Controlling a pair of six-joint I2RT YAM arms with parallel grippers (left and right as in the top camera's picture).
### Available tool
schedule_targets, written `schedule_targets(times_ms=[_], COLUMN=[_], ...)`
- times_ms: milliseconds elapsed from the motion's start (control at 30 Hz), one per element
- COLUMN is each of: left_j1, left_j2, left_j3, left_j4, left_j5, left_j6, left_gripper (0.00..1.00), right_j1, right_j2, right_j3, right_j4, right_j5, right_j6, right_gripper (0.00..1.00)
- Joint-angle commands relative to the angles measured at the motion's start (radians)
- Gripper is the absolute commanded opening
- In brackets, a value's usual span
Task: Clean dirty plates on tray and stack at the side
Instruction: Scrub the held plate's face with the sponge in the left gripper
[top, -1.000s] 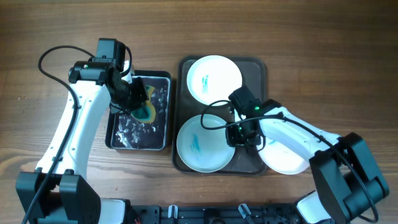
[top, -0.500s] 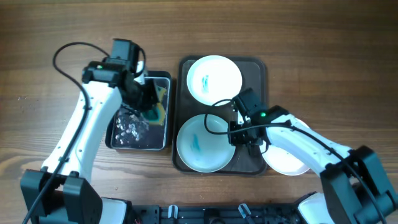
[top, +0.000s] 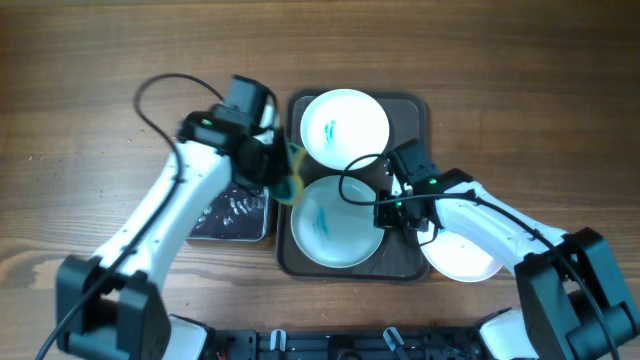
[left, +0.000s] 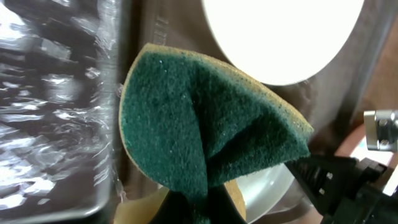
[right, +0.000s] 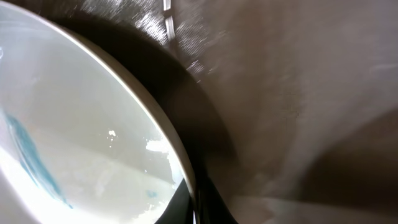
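Left gripper (top: 278, 170) has swung from the black tray (top: 228, 215) to the brown tray's (top: 421, 130) left rim, sponge (left: 205, 137) pinched tight; right gripper (top: 386, 212), closed, seemingly nips that tray's near plate (top: 335, 225) by its right edge.

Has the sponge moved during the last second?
Yes. The sponge went right, from over the black tray to the left rim of the brown tray.

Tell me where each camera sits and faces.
Overhead: above the table, looking straight down on the tray, far plate, near plate and both arms.
Left wrist: on the left gripper, looking down past its pinched sponge at both plates; dark fingertips show.
Right wrist: on the right gripper, tight against the near plate's rim it grips; a dark fingertip shows.
Shared: both wrist views show the near plate.
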Motion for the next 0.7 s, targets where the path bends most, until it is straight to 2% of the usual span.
schedule_targets(times_ms=[0, 100, 300, 400, 533, 667], left_j1=[-0.082, -0.149, -0.272, -0.297, -0.272, -0.213], left_j2=[0.069, 0.111, 0.202, 0.251, 0.29, 0.287], left_j3=[-0.098, -0.111, -0.111, -0.111, -0.111, -0.09], left_j4=[0.118, 0.212, 0.264, 0.28, 0.217, 0.116], left_j5=[0.165, 0.176, -0.05, -0.082, -0.153, -0.275], left_j6=[-0.106, -0.106, -0.184, -0.221, -0.338, -0.34], left_gripper=[0.04, 0.04, 0.04, 0.04, 0.04, 0.04], right_j1=[-0.037, -0.042, -0.042, -0.042, -0.042, -0.042], right_j2=[0.023, 0.023, 0.023, 0.023, 0.023, 0.023], right_j3=[-0.011, 0.002, 0.012, 0.013, 0.013, 0.013], right_j4=[0.001, 0.003, 0.009, 0.009, 0.005, 0.005], right_j5=[0.071, 0.071, 0.071, 0.071, 0.067, 0.064], right_j6=[0.042, 0.041, 0.041, 0.041, 0.041, 0.041], right_gripper=[0.04, 0.04, 0.04, 0.04, 0.04, 0.04])
